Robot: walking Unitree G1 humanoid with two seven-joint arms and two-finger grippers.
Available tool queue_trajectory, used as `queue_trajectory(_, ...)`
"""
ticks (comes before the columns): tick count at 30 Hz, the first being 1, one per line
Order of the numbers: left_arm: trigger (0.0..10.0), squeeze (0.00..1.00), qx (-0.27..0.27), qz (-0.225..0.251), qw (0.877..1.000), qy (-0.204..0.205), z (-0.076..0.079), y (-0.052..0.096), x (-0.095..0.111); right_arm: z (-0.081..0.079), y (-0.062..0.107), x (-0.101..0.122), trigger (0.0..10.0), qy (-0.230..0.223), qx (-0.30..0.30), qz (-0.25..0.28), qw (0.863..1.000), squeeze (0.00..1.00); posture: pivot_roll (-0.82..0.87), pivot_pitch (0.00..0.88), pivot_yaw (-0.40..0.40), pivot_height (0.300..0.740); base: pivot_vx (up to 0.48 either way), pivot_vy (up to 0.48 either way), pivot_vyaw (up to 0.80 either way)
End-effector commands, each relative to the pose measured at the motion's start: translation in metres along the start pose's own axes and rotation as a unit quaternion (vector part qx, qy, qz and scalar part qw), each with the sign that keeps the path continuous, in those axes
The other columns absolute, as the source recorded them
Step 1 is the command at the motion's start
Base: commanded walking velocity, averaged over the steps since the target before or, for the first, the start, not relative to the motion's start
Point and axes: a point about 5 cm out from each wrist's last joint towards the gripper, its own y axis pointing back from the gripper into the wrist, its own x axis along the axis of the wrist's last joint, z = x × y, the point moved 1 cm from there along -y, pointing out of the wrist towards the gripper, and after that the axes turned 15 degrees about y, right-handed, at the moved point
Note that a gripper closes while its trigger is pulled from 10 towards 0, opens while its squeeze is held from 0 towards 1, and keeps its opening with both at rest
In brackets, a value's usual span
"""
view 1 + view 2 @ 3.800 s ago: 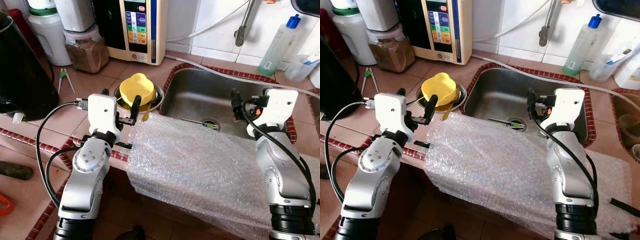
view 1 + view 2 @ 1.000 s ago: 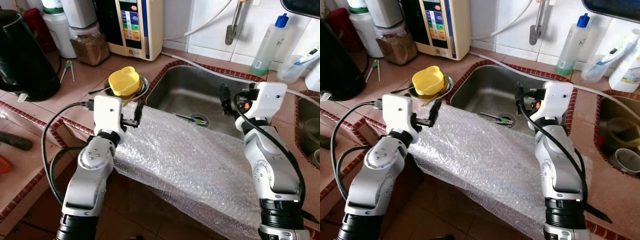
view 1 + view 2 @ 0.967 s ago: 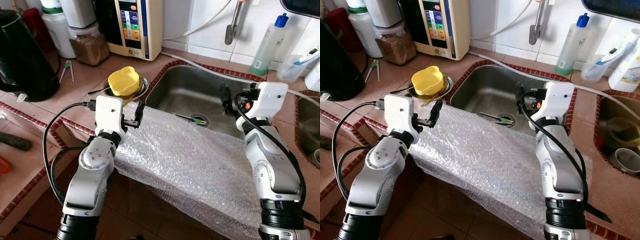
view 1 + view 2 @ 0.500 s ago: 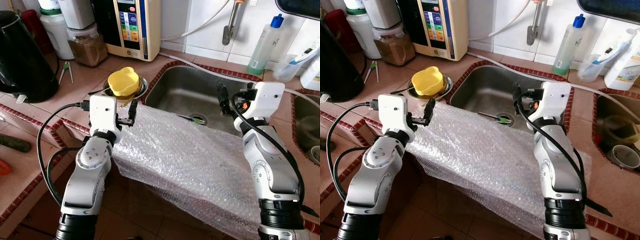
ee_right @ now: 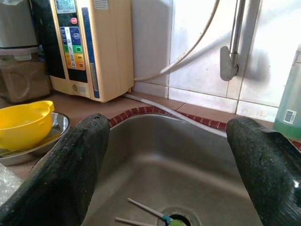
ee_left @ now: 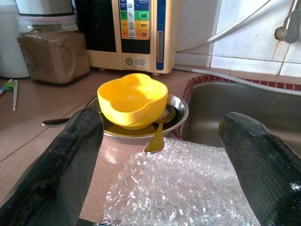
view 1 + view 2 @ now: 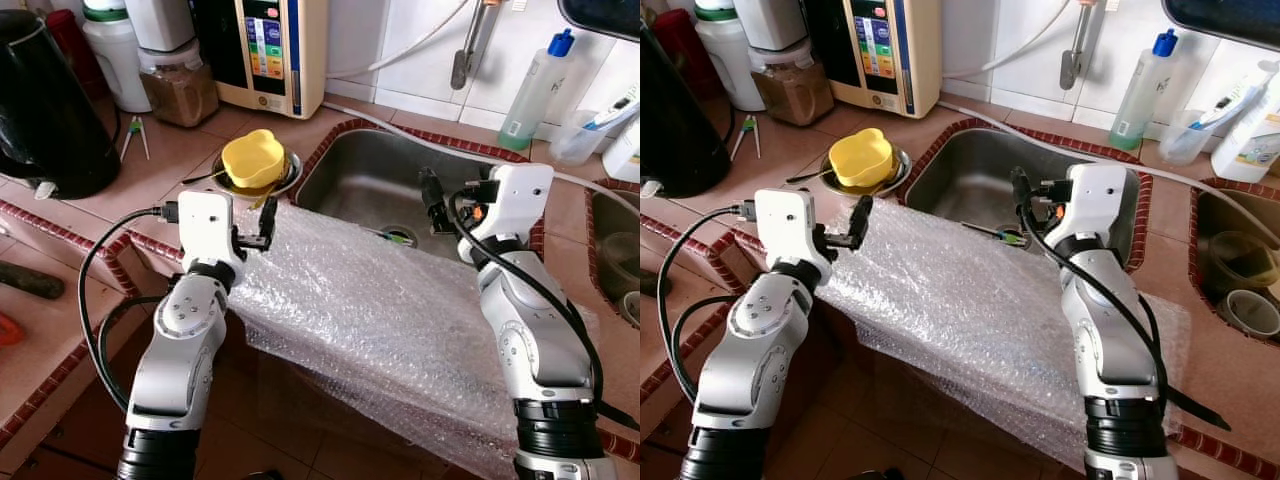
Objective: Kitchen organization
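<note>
Head views: a sheet of bubble wrap (image 7: 370, 310) is seen draped over the front edge of the tiled counter (image 7: 160, 165), partly overhanging the steel sink (image 7: 385, 180). The left gripper (image 7: 262, 222) is held above the sheet's left corner, fingers spread, nothing grasped. The right gripper (image 7: 432, 205) is held over the sink basin, its opening not determinable from here. A yellow bowl (image 7: 253, 160) is set in a metal dish (image 7: 290, 181) just beside the sink's left rim. A black kettle (image 7: 45, 110) and a water purifier (image 7: 272, 50) are noted further back.

Left wrist view: the fingers (image 6: 56, 174) are observed wide apart and empty, with bubble wrap below and the bowl beyond.

Right wrist view: the fingers (image 5: 66, 169) are wide apart and empty, above the sink; a pair of joined chopsticks lies near the drain.
</note>
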Motion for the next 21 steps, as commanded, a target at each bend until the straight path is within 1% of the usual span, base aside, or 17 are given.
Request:
queue_trajectory(1,10.0,0.0,-0.001,0.004,1.0,0.003,0.0011,-0.0004,0.0007,-0.0002,-0.0004,0.0062,10.0,0.001,0.0,0.012,1.0,0.0,-0.05,0.1,-0.019,0.74,0.27,0.0,0.0)
queue_trajectory(21,10.0,0.0,-0.006,0.001,1.0,0.006,0.0019,-0.0003,-0.0003,-0.0021,0.0009,0.0052,10.0,0.001,0.001,0.011,1.0,0.0,-0.06,0.104,-0.015,0.74,0.325,0.0,0.0)
